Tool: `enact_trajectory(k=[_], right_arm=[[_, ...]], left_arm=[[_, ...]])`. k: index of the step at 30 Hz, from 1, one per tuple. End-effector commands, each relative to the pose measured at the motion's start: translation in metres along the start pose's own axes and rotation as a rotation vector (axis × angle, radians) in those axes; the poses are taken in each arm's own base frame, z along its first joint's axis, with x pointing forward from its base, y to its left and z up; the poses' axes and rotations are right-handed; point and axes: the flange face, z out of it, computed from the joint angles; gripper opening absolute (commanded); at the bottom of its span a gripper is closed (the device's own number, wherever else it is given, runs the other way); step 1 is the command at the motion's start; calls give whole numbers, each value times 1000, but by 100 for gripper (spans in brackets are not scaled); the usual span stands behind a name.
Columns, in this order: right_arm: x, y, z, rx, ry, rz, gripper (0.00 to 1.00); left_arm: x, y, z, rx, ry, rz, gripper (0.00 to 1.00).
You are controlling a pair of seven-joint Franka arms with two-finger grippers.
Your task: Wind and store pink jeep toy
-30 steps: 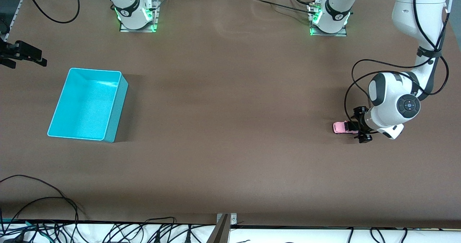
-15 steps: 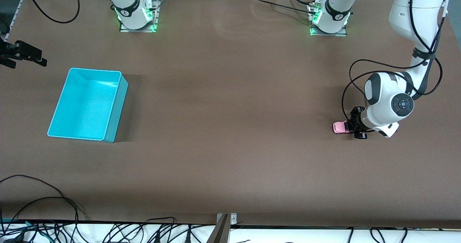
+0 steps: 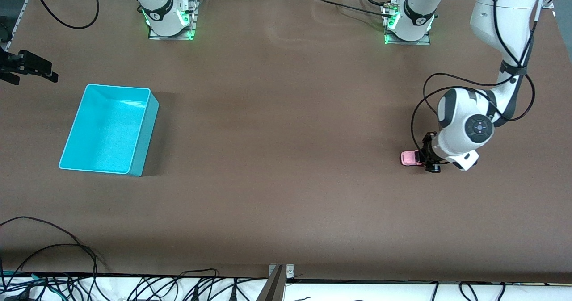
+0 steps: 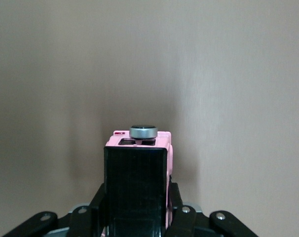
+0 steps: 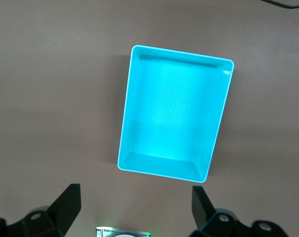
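Left gripper (image 3: 428,160) has its fingers clamped on the black rear of the pink jeep toy (image 3: 410,158), which sits on the table (image 3: 286,158) at the left arm's end, well apart from the cyan bin (image 3: 143,140). To wind it I'd keep the wheels pressed down and drag straight. Right gripper (image 5: 134,205) waits open above the bin.

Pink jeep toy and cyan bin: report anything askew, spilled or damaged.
Nothing stands out. The pink jeep toy sits level on the table, gripped at its black rear by the left gripper. The cyan bin stands upright and empty toward the right arm's end, with the open right gripper waiting above it.
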Motion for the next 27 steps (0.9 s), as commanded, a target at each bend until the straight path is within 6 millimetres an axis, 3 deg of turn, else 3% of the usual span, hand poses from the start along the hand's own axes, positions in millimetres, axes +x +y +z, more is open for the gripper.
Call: enact_trajectory(k=[1,12,27], right_arm=[[-3,1,-7,1,0,8,100],[-3,1,-7,1,0,8,100],[-3,2,-7,2,0,9,100]], left_arm=[[-17,-2,-12,-18,24,15,0],[-29,-5,-1,-8,10,21,0],[-1,-2,8,-9,8,-3,0]])
